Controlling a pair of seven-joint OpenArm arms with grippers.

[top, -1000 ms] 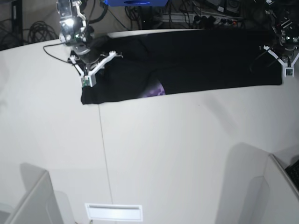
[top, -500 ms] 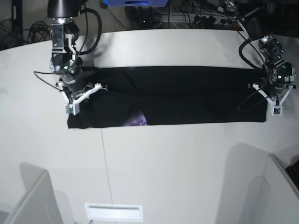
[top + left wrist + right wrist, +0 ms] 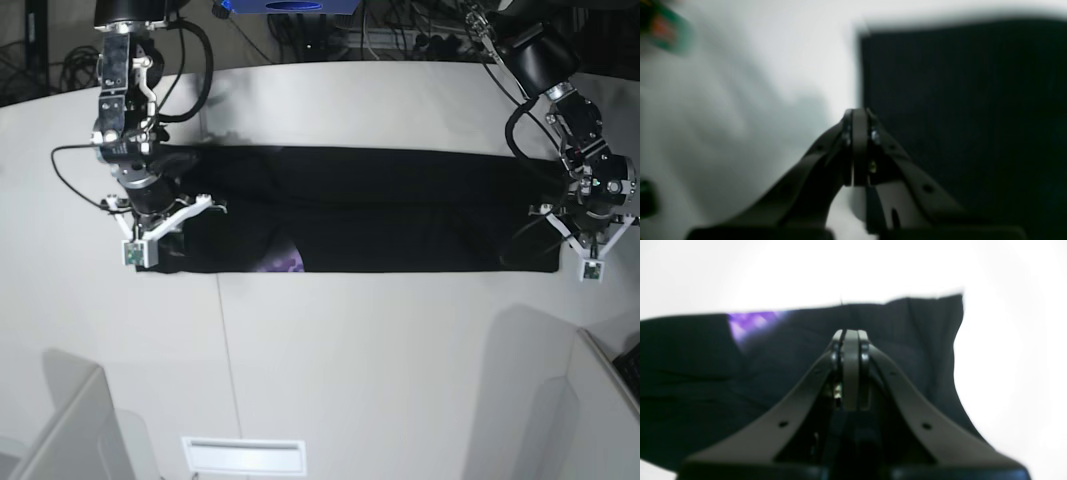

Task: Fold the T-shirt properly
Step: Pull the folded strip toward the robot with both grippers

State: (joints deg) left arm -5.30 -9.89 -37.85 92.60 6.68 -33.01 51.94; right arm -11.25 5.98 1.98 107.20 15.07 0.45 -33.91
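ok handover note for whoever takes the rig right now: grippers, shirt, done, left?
Left gripper: jaws shut, at the T-shirt's end on the base view's right; whether cloth is pinched can't be told.
Right gripper: jaws shut, over the opposite end; grip equally unclear.
T-shirt: long flat black band across the table, a purple print patch peeking out at its near edge.
Done: folded lengthwise.
Left: fold the band crosswise into a compact stack.

We see the T-shirt [image 3: 380, 210] lying on the table [image 3: 350, 350] as a long band from side to side, in the far half. Our right gripper [image 3: 150, 215] sits over its end at the base view's left, our left gripper [image 3: 580, 225] at the opposite end. Cables [image 3: 400, 30] lie behind the table's far edge.
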